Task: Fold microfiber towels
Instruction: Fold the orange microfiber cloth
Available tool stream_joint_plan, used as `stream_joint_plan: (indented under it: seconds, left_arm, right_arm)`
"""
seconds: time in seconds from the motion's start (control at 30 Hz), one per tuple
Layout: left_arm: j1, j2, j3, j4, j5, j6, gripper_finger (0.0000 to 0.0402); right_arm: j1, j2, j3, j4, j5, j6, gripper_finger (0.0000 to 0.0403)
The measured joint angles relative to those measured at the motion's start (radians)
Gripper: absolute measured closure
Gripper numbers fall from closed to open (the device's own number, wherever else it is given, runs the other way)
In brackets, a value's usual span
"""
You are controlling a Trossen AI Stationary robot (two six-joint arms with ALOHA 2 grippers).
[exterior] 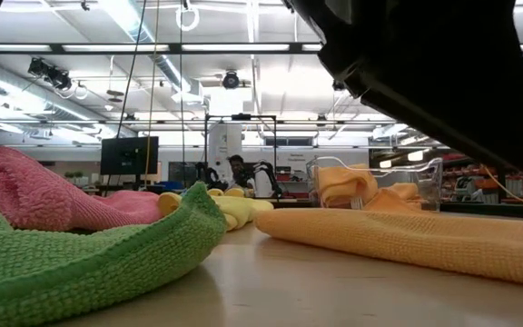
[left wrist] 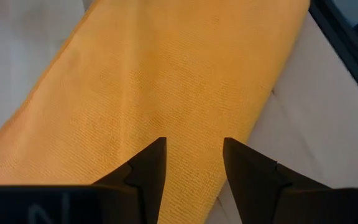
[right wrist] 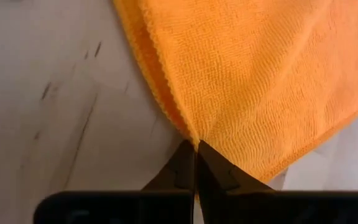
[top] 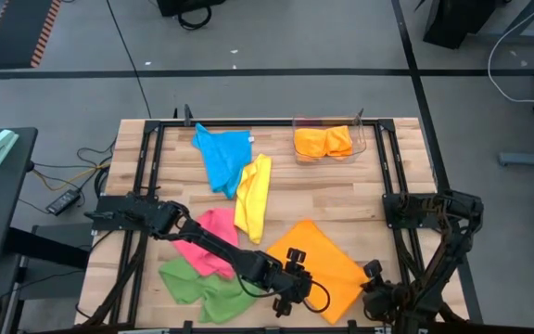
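Nearest, the right claw (right wrist: 196, 149) pinches a corner of the orange towel (top: 321, 264) spread flat on the counter (top: 378, 199); the left claw (left wrist: 194, 155) hovers spread over its other edge. Soft, light cloth likely handles best by corners. Farther back lie 4 towels.

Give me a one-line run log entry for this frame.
stage: orange towel fold | right gripper: jaws shut on towel edge | left gripper: jaws open over towel
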State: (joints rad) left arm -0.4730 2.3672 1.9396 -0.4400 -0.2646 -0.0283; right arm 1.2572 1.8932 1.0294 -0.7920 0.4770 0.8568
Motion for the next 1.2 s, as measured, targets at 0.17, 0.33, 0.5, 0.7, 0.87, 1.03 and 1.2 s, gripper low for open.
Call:
stream_joint_plan:
  seconds: [0.17,0.33,0.5,0.7,0.87,1.03,1.2]
  left_arm:
    - [-0.037,0.000,0.000,0.002,-0.001,0.017,0.0233]
    - [-0.088,0.007,0.001,0.044,-0.025,0.039,0.0204]
    - [-0.130,0.010,0.001,0.086,-0.144,0.098,0.0165]
    - [-0.149,0.004,0.001,0.095,-0.191,0.072,0.0152]
    - [-0.154,0.003,0.001,0.052,-0.191,-0.024,0.0167]
    - [-0.161,0.003,0.001,0.012,-0.191,-0.141,0.0180]
    - [-0.171,0.003,0.001,-0.005,-0.191,-0.145,0.0188]
  right_arm:
    - [0.000,-0.061,0.053,0.017,-0.010,0.090,0.0395]
    - [-0.016,-0.114,0.104,0.017,0.000,0.143,0.0396]
    - [-0.089,-0.123,0.151,0.013,-0.018,0.160,0.0397]
    - [-0.201,-0.124,0.242,-0.020,-0.071,0.095,0.0397]
    - [-0.297,-0.124,0.298,-0.071,-0.099,0.057,0.0395]
    - [-0.363,-0.124,0.283,-0.100,-0.162,0.073,0.0394]
    - [-0.401,-0.124,0.259,-0.112,-0.165,0.047,0.0394]
